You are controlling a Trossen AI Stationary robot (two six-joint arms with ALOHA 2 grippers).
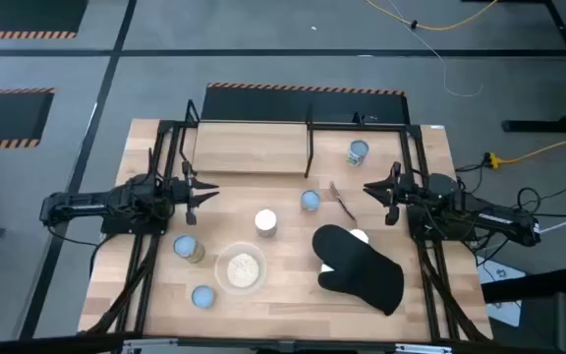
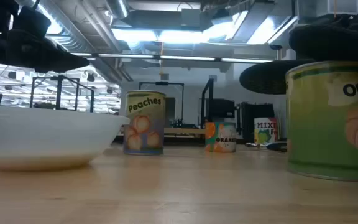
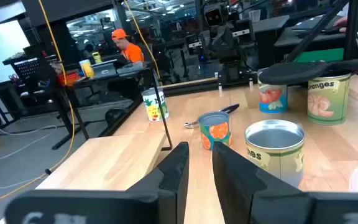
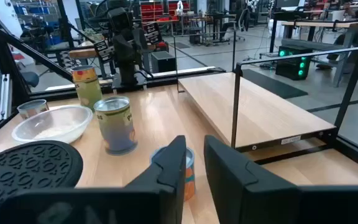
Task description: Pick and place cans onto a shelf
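- Pale wood for both the desk and the shelf, a low board on thin black legs at the far edge, bare of cans.
- Cans scattered upright on the desk: smooth metal cylinders with paper fruit labels and silvery or pale blue tops.
- Left pincer hovering just off the shelf's near left corner, fingers narrowly parted, gripping nothing.
- Right pincer opposite, near the blue-topped can, likewise narrowly parted and empty.
- Step in hand, most likely: choosing and reaching for a first can.
- Better to spread the fingers wider than the can first, then come in level at mid-label and squeeze square across the round wall, which looks slick enough to twist in a skewed grip.
- Worth steering clear of the thin metal utensil beside that can, the soft black oven mitt and the clear round bowl of pale grain.
- Lift needed above the shelf's edge and posts.
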